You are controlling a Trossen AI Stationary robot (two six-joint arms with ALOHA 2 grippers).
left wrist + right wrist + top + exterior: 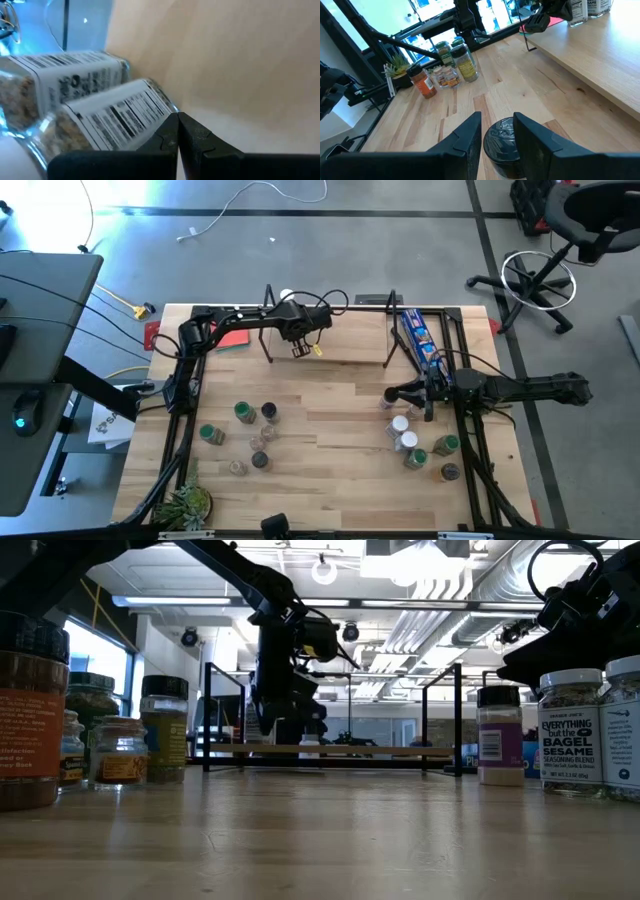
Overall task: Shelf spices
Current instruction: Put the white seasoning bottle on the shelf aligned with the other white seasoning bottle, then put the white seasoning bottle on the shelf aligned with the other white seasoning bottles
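The left claw (300,348) is hovering over the shelf (350,350) with its fingers pressed fully together and holding nothing, right beside 2 jars (90,107) already standing upright on the board. The right claw (497,135) is straddling a dark-lidded jar (502,137) standing on the worktop (330,430), fingers partly apart on either side of its lid, not gripping it. More spices are waiting in 2 clusters, one (245,435) on the left, one (425,445) on the right.

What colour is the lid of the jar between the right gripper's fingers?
Black lid, best seen in the right wrist view.
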